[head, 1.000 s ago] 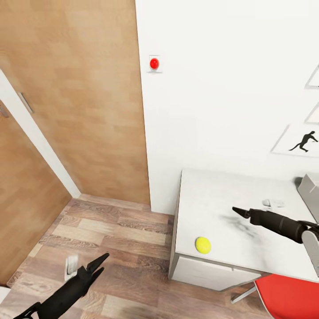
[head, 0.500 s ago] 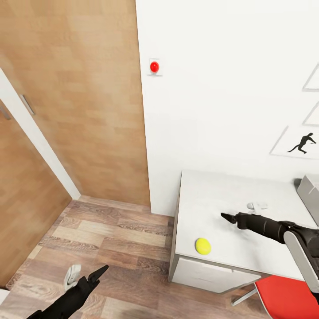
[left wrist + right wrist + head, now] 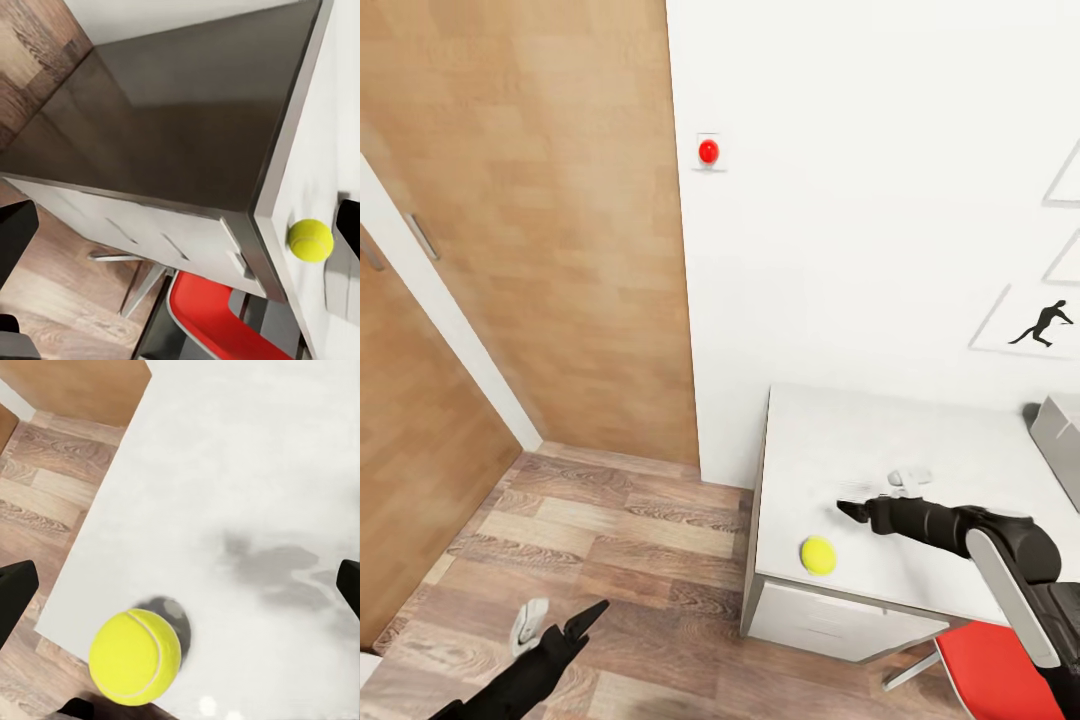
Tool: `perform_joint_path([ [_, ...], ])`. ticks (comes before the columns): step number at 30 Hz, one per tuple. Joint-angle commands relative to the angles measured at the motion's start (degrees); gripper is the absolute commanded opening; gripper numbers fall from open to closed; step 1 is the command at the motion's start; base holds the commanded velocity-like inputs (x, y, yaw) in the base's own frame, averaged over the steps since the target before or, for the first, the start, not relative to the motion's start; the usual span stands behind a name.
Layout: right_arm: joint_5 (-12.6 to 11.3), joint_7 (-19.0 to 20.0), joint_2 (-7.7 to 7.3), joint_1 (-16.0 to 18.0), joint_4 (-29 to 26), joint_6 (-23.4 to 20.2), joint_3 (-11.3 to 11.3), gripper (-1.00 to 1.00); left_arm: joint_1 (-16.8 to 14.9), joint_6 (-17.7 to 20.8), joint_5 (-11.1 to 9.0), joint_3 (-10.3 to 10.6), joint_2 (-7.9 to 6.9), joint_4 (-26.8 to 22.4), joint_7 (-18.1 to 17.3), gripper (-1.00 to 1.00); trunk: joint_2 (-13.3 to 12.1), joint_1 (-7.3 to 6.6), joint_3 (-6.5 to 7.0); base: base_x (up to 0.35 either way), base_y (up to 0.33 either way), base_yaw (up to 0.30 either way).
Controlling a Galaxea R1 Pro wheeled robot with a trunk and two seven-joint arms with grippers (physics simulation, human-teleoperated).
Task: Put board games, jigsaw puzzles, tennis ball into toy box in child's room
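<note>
We judge the tennis ball [image 3: 818, 555] light, fuzzy and prone to rolling, so our right gripper [image 3: 847, 510], seemingly spread wide and empty, should pinch across its middle.

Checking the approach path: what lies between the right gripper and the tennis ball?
Only bare table top. In the head view, the right gripper hangs apart from the tennis ball, with nothing between.

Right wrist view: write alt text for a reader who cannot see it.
A yellow-green tennis ball rests on the pale table near its front corner, casting a small dark shadow beside it. Two dark fingers of the right gripper frame the picture's edges, spread wide apart and holding nothing, with wood-plank floor past the table's edge.
</note>
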State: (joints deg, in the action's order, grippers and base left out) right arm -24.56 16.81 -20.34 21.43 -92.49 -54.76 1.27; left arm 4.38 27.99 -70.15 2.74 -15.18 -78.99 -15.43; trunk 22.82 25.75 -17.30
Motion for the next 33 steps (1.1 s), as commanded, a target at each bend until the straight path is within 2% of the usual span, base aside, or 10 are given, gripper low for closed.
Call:
perform_joint_path([
  [1, 0.47, 0.35, 0.02, 0.08, -0.04, -1.26, 0.19, 1.0, -0.12, 0.22, -0.41, 0.03, 0.0, 0.3, 0.05, 1.0, 0.1, 0.03, -0.09, 0.0, 0.0, 0.0],
  [9, 0.47, 0.06, 1.0, 0.22, -0.02, -5.11, 2.1, 1.0, -1.45, 0.22, -0.29, 0.19, 0.18, 2.66, 0.05, 1.0, 0.1, 0.03, -0.09, 0.0, 0.0, 0.0],
  [28, 0.53, -0.57, 1.73, 0.29, -0.03, -5.24, 4.99, 1.0, -2.15, 0.08, -0.25, 0.26, 0.23, 4.37, 0.05, 1.0, 0.1, 0.03, -0.08, 0.0, 0.0, 0.0],
  [33, 0.55, -2.53, 1.79, 0.3, -0.05, -5.24, 6.58, 1.0, -2.17, 0.06, -0.25, 0.25, 0.24, 4.43, 0.05, 1.0, 0.1, 0.03, -0.08, 0.0, 0.0, 0.0],
])
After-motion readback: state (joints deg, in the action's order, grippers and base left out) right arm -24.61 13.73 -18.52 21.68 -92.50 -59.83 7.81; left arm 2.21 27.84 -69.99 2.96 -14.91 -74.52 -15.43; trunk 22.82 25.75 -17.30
